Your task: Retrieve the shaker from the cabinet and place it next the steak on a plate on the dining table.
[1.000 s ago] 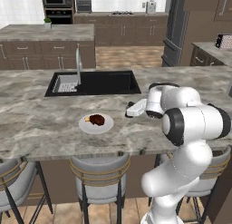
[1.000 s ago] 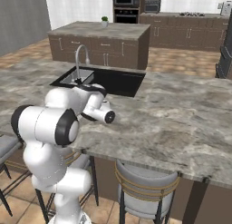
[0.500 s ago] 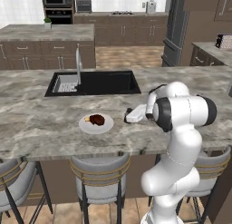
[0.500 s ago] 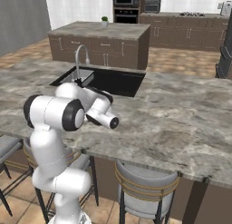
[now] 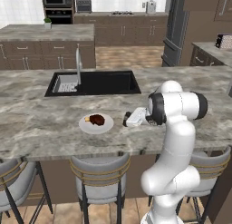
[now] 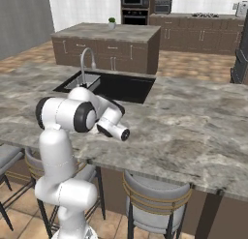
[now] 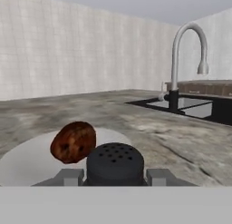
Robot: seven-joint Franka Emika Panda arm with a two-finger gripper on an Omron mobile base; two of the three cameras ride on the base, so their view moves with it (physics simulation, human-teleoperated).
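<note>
— Black shaker (image 7: 115, 163), where is it?

— Clamped in the hand (image 7: 115, 177), between its 2 fingers (image 7: 69, 177). From the camera on the hand its perforated round top sits right at the bottom of the picture, a finger on either side.

— So the hand is clenched on it?

— Yes, closed on the shaker. From the left base camera the hand (image 5: 127, 119) points sideways, low over the tabletop (image 5: 41, 128), just right of the plate (image 5: 89, 127).

— Is the shaker touching the tabletop?

— I cannot tell; its bottom is hidden.

— And the steak?

— The steak (image 5: 96, 119) lies on the white plate, a dark reddish-brown lump near the middle. In the hand camera the steak (image 7: 73, 142) is just beyond the shaker and to its left, with the plate (image 7: 27, 162) spread beneath it.

— What else is on that tabletop?

— A black sink (image 5: 103, 82) with a curved silver tap (image 5: 78, 65), well behind the plate. The hand camera has the tap (image 7: 185, 60) at the right, beyond the steak. From the right base camera the arm's elbow hides the plate, and the sink (image 6: 127, 86) lies past it.

— Anything below?

— 3 grey stools (image 5: 100, 171) tucked along the near edge of the tabletop.
</note>
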